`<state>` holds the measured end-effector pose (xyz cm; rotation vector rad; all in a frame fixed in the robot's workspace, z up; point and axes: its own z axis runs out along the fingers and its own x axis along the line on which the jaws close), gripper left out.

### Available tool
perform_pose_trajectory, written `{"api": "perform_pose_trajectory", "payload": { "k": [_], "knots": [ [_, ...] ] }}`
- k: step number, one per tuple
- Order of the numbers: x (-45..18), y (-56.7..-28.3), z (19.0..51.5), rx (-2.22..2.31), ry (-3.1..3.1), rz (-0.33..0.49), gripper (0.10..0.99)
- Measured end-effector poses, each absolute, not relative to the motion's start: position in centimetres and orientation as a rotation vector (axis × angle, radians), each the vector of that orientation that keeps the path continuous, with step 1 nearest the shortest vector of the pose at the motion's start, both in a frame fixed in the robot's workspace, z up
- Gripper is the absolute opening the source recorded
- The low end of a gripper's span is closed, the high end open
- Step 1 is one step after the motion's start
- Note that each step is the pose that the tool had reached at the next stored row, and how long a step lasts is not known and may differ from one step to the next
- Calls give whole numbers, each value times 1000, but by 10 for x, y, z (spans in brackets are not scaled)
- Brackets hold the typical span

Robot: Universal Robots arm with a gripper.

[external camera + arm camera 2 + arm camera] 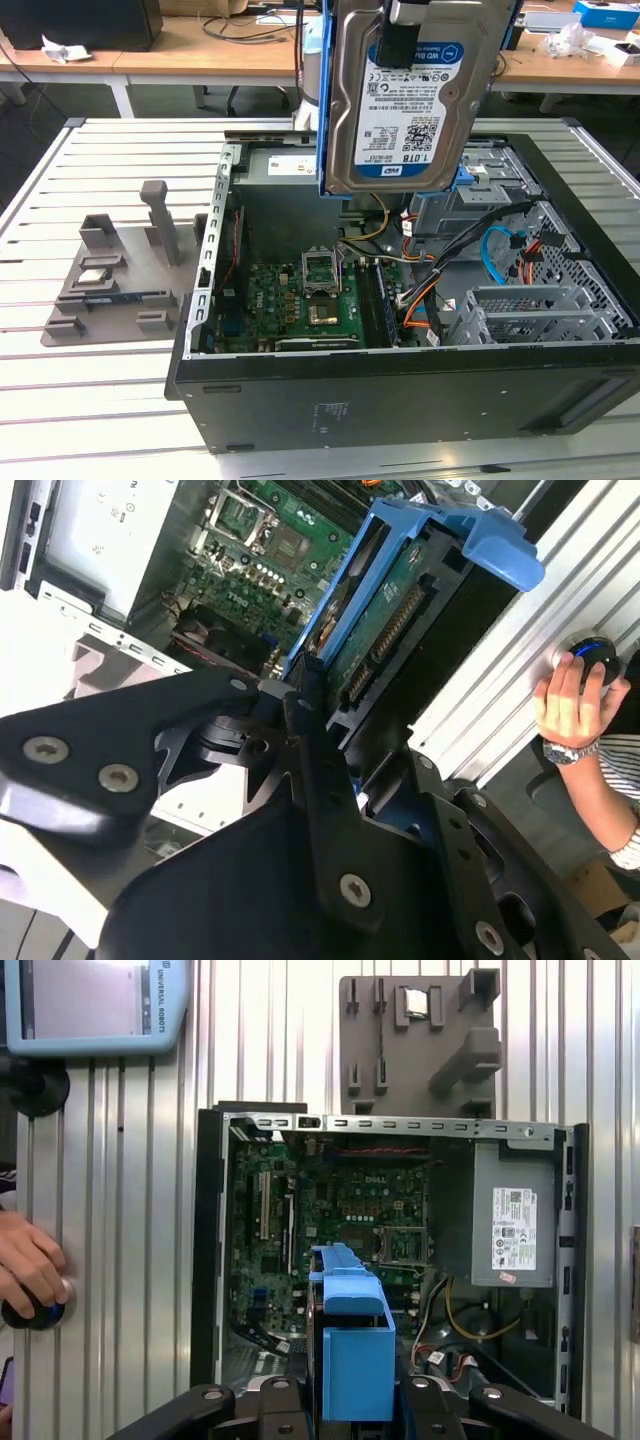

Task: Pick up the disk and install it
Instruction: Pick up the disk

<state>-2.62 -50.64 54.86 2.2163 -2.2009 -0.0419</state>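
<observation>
The computer case [400, 400] lies open on the tabletop [100, 400]. The parts holder [110, 280] is just beside it on the exterior view's left. Inside the case, the motherboard [290, 300] lies on the floor, with the drive cage [540, 310] to the exterior view's right of it. The disk [410, 90], gripped in the claw [355, 1395], hangs above the case's interior. A hand [30, 1275] rests on a knob [35, 1312] on the tabletop, apart from the case.
</observation>
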Motion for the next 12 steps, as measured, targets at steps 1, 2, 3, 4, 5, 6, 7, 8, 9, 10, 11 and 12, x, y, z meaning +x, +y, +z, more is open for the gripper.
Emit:
{"api": "perform_pose_trajectory", "payload": {
  "k": [1,2,3,4,5,6,7,8,9,10,11,12],
  "knots": [
    [-26,-507,548,2214,-2205,-44,365],
    [-26,-509,547,2209,-2210,-44,365],
    [-26,-511,546,2206,-2213,-44,365],
    [-26,-512,545,2205,-2214,-44,365],
    [-26,-513,543,2204,-2216,-44,365],
    [-25,-514,541,2203,-2217,-44,365],
    [-22,-515,539,2202,-2217,-44,365],
    [-20,-515,538,2202,-2217,-44,365],
    [-17,-515,537,2202,-2217,-44,365],
    [-12,-515,535,2201,-2217,-44,365],
    [-9,-515,533,2201,-2217,-43,365],
    [-6,-515,530,2201,-2218,-43,365]
  ]
}}
